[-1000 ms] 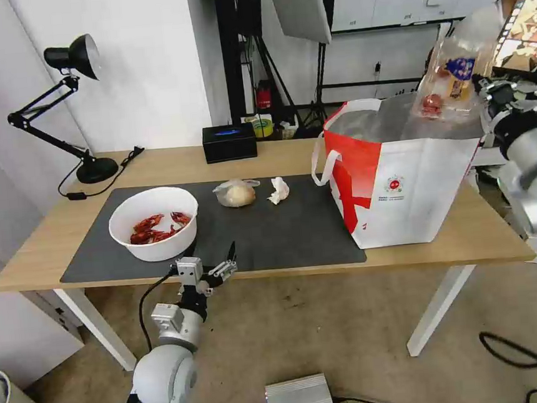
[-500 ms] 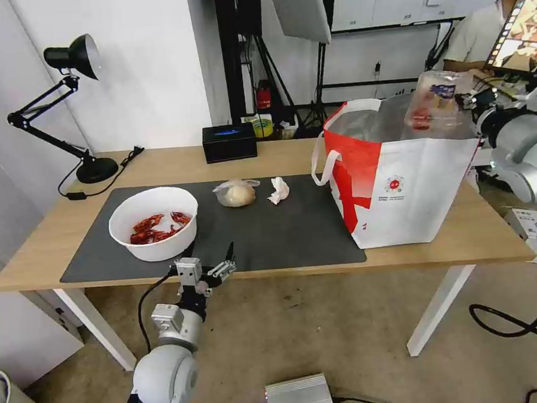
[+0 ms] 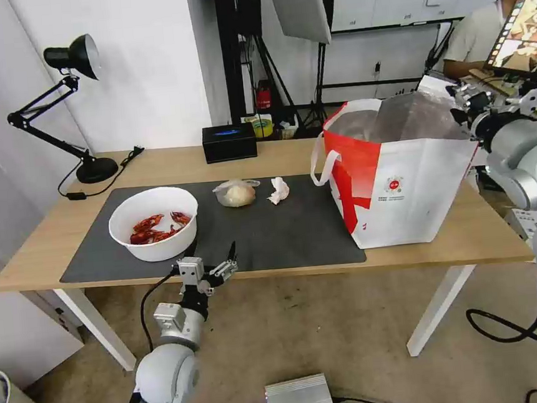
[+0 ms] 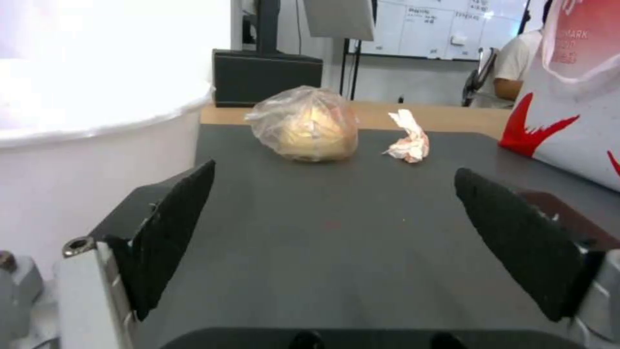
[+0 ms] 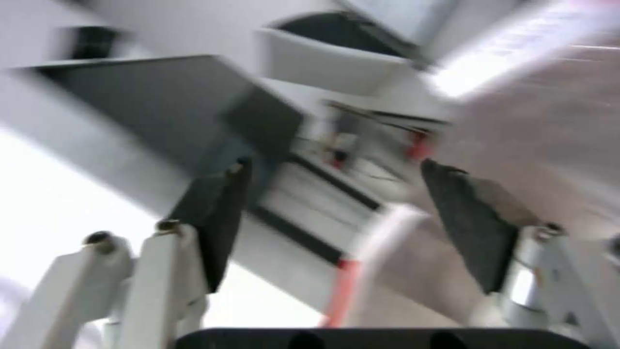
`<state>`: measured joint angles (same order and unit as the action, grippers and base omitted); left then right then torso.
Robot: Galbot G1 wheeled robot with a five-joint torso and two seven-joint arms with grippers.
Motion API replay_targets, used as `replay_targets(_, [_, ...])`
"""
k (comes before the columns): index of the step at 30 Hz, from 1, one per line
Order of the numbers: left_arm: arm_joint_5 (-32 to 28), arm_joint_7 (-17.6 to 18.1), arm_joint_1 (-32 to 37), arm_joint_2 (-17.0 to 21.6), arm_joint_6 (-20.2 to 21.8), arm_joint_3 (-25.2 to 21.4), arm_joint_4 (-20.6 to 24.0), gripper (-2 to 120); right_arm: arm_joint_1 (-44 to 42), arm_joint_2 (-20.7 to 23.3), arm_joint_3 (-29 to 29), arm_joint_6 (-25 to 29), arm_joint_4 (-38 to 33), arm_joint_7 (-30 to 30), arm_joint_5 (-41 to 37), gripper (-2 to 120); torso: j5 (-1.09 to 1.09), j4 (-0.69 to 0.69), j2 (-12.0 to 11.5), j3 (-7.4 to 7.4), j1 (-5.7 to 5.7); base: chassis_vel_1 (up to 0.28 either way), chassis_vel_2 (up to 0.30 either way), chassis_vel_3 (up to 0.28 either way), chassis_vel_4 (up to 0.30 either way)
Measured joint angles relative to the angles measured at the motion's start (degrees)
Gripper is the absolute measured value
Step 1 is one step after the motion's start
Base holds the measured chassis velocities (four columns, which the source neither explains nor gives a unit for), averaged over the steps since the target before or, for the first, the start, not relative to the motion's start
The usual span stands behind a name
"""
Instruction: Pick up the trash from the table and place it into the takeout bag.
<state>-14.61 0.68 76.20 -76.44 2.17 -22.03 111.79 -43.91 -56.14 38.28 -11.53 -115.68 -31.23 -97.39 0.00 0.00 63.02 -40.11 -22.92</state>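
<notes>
On the table (image 3: pixel 171 163) the trash lies on the dark mat: a white bowl (image 3: pixel 154 223) of red crayfish shells, a clear bag with a beige lump (image 3: pixel 236 193) and a crumpled white tissue (image 3: pixel 279 190). The white and red takeout bag (image 3: pixel 404 171) stands open at the right end. My right gripper (image 3: pixel 462 98) hovers at the bag's far right rim, open and empty (image 5: pixel 336 165). My left gripper (image 3: pixel 214 262) sits open at the table's front edge beside the bowl. Its wrist view has the lump bag (image 4: pixel 303 125), the tissue (image 4: pixel 408 143) and the open gripper (image 4: pixel 334 170).
A black desk lamp (image 3: pixel 73 87) stands at the back left and a small black box (image 3: pixel 229 142) at the back middle. The dark mat (image 3: pixel 271 232) covers the table's middle. A silver box (image 3: pixel 298 398) and cables lie on the floor.
My right gripper brought a clear plastic tray with red bits to the takeout bag's mouth. Now the tray is gone from view and the gripper is open. The left arm barely moved.
</notes>
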Motion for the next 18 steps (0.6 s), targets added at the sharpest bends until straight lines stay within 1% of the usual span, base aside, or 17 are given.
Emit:
replay_targets(1, [0.0, 0.0, 0.0, 0.0, 0.0, -0.1, 0.0, 100, -2.7, 0.6, 0.0, 1.0, -2.1, 8.3, 3.6, 80, 0.0, -0.01, 0.0, 0.01, 0.0, 0.0, 0.0, 0.0, 0.0])
replay_targets(2, [0.0, 0.0, 0.0, 0.0, 0.0, -0.1, 0.0, 100, -4.6, 1.1, -0.1, 1.3, -3.5, 13.1, 6.9, 84, -0.01, -0.01, 0.0, 0.01, 0.0, 0.0, 0.0, 0.0, 0.0])
replay_targets(3, [0.0, 0.0, 0.0, 0.0, 0.0, -0.1, 0.0, 100, -4.6, 1.1, -0.1, 1.3, -3.5, 13.1, 6.9, 84, -0.01, -0.01, 0.0, 0.01, 0.0, 0.0, 0.0, 0.0, 0.0])
replay_targets(5, [-0.1, 0.0, 0.0, 0.1, -0.1, -0.3, 0.1, 100, -8.0, 1.6, -0.7, 2.0, -6.1, 20.5, 13.0, 92, -0.01, 0.0, 0.0, 0.01, 0.0, 0.0, 0.0, 0.0, 0.0])
replay_targets(6, [-0.1, 0.0, 0.0, 0.1, -0.1, -0.3, 0.1, 100, -8.0, 1.6, -0.7, 2.0, -6.1, 20.5, 13.0, 92, -0.01, 0.0, 0.0, 0.01, 0.0, 0.0, 0.0, 0.0, 0.0])
replay_targets(7, [-0.3, 0.0, 0.0, 0.2, -0.1, -0.3, 0.2, 100, -10.7, 1.7, -1.4, 3.1, -7.6, 24.1, 18.0, 97, -0.01, 0.0, 0.0, 0.01, 0.0, 0.0, 0.0, 0.0, 0.0])
replay_targets(8, [-0.6, 0.0, 0.0, 0.3, -0.1, -0.5, 0.4, 100, -14.1, 1.4, -2.3, 4.7, -9.3, 27.3, 24.8, 100, -0.01, 0.0, 0.0, 0.01, 0.0, 0.0, 0.0, 0.0, 0.0])
replay_targets(9, [-0.6, 0.0, 0.0, 0.3, -0.1, -0.5, 0.4, 100, -14.1, 1.4, -2.3, 4.7, -9.3, 27.3, 24.8, 100, -0.01, 0.0, 0.0, 0.01, 0.0, 0.0, 0.0, 0.0, 0.0])
replay_targets(12, [-0.8, 0.0, 0.1, 0.3, -0.2, -0.9, 0.5, 100, -21.3, -0.9, -4.1, 7.7, -11.8, 30.6, 37.3, 100, -0.01, 0.0, 0.0, 0.01, 0.01, 0.0, 0.0, 0.0, 0.0])
replay_targets(13, [-0.8, 0.0, 0.1, 0.3, -0.2, -0.9, 0.5, 100, -21.3, -0.9, -4.1, 7.7, -11.8, 30.6, 37.3, 100, -0.01, 0.0, 0.0, 0.01, 0.01, 0.0, 0.0, 0.0, 0.0])
replay_targets(16, [-1.1, 0.0, 0.2, 0.6, -0.2, -1.4, 0.7, 100, -27.7, -4.2, -5.4, 10.5, -12.6, 31.3, 47.4, 100, -0.01, 0.0, 0.0, 0.01, 0.01, 0.0, 0.0, 0.0, 0.0])
replay_targets(17, [-1.1, 0.0, 0.2, 0.6, -0.2, -1.4, 0.7, 100, -27.7, -4.2, -5.4, 10.5, -12.6, 31.3, 47.4, 100, -0.01, 0.0, 0.0, 0.01, 0.01, 0.0, 0.0, 0.0, 0.0])
replay_targets(18, [-1.2, 0.0, 0.3, 0.7, -0.2, -1.6, 0.8, 100, -28.8, -4.9, -5.6, 11.2, -12.6, 31.3, 49.7, 100, 0.0, -0.01, 0.0, 0.01, 0.01, 0.0, 0.0, 0.0, 0.0])
